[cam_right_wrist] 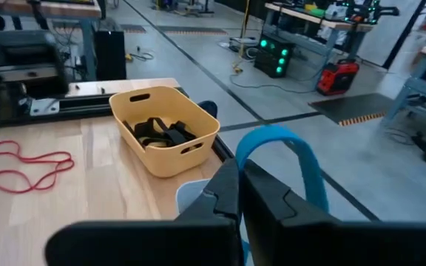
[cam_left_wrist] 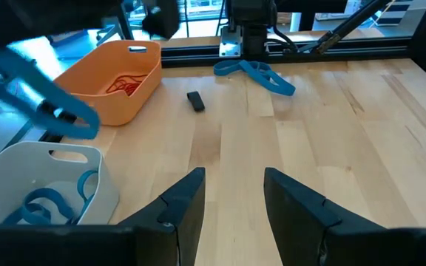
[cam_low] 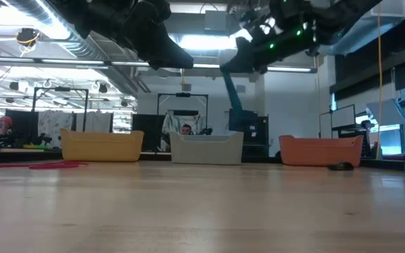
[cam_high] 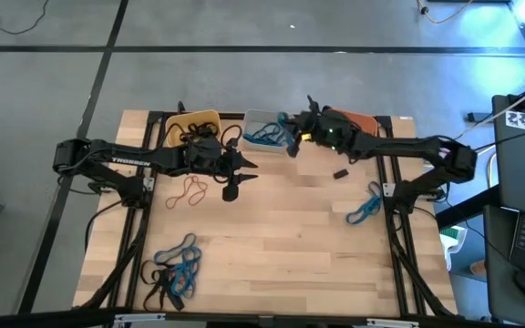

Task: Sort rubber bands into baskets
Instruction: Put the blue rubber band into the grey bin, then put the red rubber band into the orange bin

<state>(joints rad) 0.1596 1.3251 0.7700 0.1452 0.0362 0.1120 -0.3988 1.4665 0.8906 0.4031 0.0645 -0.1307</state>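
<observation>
Right gripper (cam_right_wrist: 239,193) stands above the pale grey basket (cam_high: 261,119), fingers pinched together on a blue rubber band (cam_right_wrist: 276,159); the band arches up out of the pinch as a broad flat loop and keeps its curve, so it looks springy but limp, and very light; the grey basket already holds blue bands (cam_left_wrist: 46,203); left gripper (cam_left_wrist: 231,199) hangs above bare table near the middle, fingers apart, nothing between them

Remaining stock: a red-orange band (cam_high: 190,191) lies loose on the wood just in front of the yellow basket (cam_high: 193,119); a tangle of blue and black bands (cam_high: 175,271) sits at the near left of the table; a blue bunch (cam_high: 365,208) lies near the right edge; a small dark piece (cam_high: 341,172) rests in front of the orange basket (cam_high: 365,119), and I cannot tell what it is; the yellow basket holds black bands (cam_right_wrist: 161,133), the orange one holds red-orange bands (cam_left_wrist: 123,83)

Handling, in my judgement: soft, thin, flat on the wood, so fingertips must come down almost to the surface and nip a single strand; best hold is where a loop bows up or lies clear of its neighbours; the tangled pile will likely drag several bands up together; rubber grips well, so it may cling to the pads on release; nothing fragile
</observation>
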